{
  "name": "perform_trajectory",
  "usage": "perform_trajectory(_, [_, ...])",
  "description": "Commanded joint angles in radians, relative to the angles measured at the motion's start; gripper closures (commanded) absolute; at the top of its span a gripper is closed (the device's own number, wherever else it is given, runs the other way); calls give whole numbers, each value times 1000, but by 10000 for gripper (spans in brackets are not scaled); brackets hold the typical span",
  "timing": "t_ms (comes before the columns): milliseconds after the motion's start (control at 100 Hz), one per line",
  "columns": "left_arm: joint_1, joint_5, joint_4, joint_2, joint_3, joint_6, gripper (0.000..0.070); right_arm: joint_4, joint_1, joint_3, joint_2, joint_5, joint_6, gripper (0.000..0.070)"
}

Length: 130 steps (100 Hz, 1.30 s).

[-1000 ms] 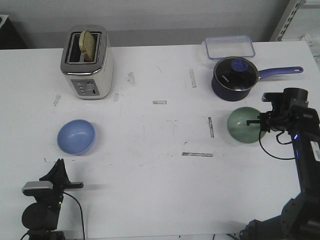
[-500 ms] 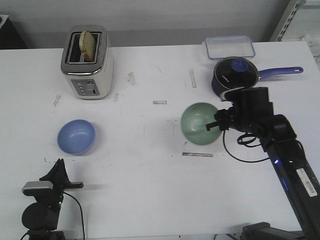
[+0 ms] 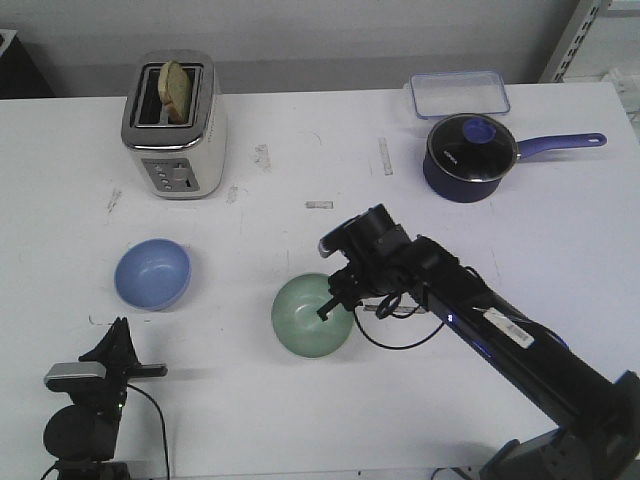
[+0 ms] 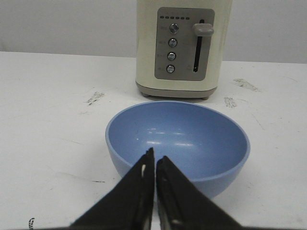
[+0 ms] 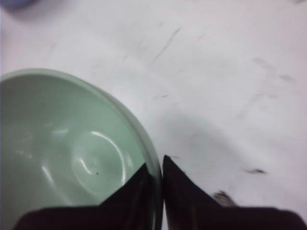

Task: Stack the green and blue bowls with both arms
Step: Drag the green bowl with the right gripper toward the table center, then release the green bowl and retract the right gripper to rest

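Note:
The pale green bowl [image 3: 311, 316] is held over the table's middle, a little toward the front. My right gripper [image 3: 329, 306] is shut on its rim, one finger inside and one outside; the right wrist view shows the bowl [image 5: 62, 148] pinched between the jaws of the right gripper [image 5: 157, 168]. The blue bowl [image 3: 152, 273] sits upright on the table at the left, in front of the toaster. My left gripper [image 4: 155, 159] is shut and empty, just short of the blue bowl's [image 4: 192, 139] near wall. In the front view the left arm [image 3: 85, 400] is at the front left edge.
A cream toaster [image 3: 176, 125] with a slice of bread stands at the back left, behind the blue bowl. A dark navy saucepan [image 3: 470, 156] with a long handle and a clear container [image 3: 458, 94] are at the back right.
My right arm has carried the green bowl from the right side leftward and toward the front, to the table's middle. The left arm and the blue bowl have not moved.

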Motion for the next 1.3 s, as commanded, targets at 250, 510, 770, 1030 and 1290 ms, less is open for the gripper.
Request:
perform_trajectory(250, [-1, -1, 10, -2, -21, -1, 699, 75, 54, 6, 193, 0, -16, 699])
perform_trajectory(510, [-1, -1, 10, -2, -21, -1, 699, 88, 58, 6, 241, 0, -23, 699])
perform_trajectory(770, [-1, -1, 10, -2, -21, -1, 699, 88, 58, 7, 240, -2, -31, 506])
perform_trajectory(1030, [-1, -1, 10, -2, -21, -1, 699, 70, 54, 31, 229, -4, -38, 204])
perform_trajectory(1290, [-1, -1, 11, -2, -21, -1, 699, 58, 20, 111, 134, 4, -65, 277])
